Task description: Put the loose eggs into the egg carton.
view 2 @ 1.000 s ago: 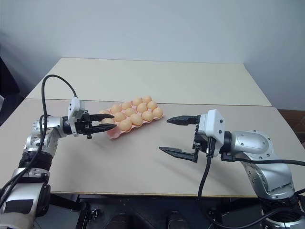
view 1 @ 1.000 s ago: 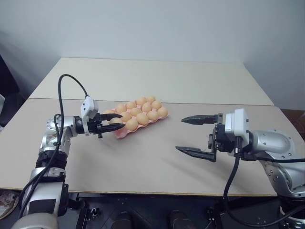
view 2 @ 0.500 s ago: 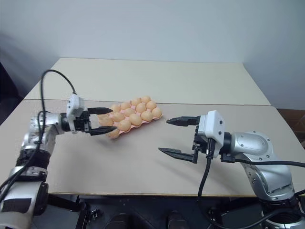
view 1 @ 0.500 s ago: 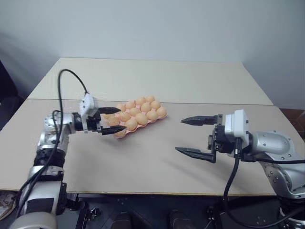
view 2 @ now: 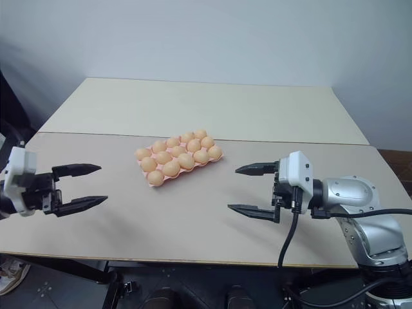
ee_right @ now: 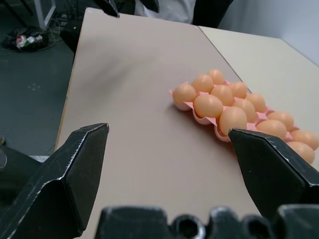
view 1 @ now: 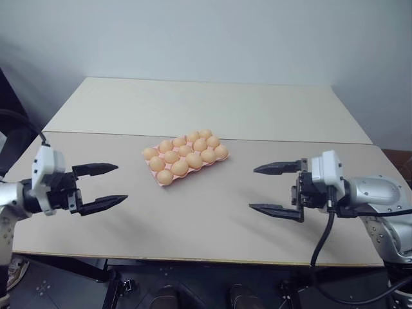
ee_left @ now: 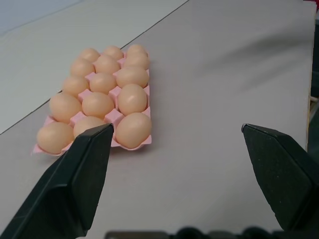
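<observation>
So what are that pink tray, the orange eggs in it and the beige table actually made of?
The flat pink moulded egg carton looks like thin plastic or pulp; its matte surface leaves that open. The smooth light orange-tan eggs have a soft even sheen and all look alike, so real shell or plastic, I cannot tell. The beige table appears matte laminate or painted board, with a seam between two panels.

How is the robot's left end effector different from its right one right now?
The left end effector sits at the table's left edge and points right toward the egg carton; the right end effector sits over the table's right side and points left toward it. The left one is farther from the carton than the right one. Both are open, hold nothing, and have two black fingers. The eggs all sit in the carton.
</observation>
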Robot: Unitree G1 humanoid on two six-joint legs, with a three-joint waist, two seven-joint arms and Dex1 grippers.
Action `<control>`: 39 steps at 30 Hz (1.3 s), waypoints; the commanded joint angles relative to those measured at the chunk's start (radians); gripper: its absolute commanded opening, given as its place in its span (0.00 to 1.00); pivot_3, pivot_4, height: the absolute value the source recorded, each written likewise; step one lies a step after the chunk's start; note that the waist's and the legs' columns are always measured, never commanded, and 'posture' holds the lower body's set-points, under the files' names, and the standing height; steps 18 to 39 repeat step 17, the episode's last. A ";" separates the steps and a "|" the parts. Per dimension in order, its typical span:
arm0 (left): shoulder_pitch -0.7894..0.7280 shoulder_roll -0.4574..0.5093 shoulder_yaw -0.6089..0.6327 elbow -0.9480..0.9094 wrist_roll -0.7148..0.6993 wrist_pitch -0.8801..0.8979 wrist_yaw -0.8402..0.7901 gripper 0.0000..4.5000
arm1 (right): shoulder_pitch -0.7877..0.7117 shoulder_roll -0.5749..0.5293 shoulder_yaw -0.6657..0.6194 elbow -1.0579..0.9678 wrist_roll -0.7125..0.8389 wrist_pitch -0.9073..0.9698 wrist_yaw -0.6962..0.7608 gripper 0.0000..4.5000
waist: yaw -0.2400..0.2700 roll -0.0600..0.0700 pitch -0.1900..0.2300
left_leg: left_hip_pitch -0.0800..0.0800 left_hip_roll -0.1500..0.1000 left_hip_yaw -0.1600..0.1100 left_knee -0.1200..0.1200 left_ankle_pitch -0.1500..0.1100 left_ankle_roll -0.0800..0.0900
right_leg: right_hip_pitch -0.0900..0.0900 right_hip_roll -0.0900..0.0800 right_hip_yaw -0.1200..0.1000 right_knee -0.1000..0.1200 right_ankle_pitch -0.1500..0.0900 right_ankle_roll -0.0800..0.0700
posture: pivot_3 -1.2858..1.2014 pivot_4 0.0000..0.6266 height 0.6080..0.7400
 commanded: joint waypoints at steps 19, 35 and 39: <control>0.141 -0.034 0.098 -0.225 -0.126 0.052 0.181 1.00 | -0.056 0.011 0.013 0.049 -0.009 -0.026 0.036 1.00 | -0.007 0.000 0.000 | 0.002 0.000 0.000 -0.002 0.000 0.000 | 0.001 0.000 0.001 0.000 0.000 -0.001 | 0.52 0.24 1.00; 0.141 -0.034 0.098 -0.225 -0.126 0.052 0.181 1.00 | -0.056 0.011 0.013 0.049 -0.009 -0.026 0.036 1.00 | -0.007 0.000 0.000 | 0.002 0.000 0.000 -0.002 0.000 0.000 | 0.001 0.000 0.001 0.000 0.000 -0.001 | 0.52 0.24 1.00; 0.141 -0.034 0.098 -0.225 -0.126 0.052 0.181 1.00 | -0.056 0.011 0.013 0.049 -0.009 -0.026 0.036 1.00 | -0.007 0.000 0.000 | 0.002 0.000 0.000 -0.002 0.000 0.000 | 0.001 0.000 0.001 0.000 0.000 -0.001 | 0.52 0.24 1.00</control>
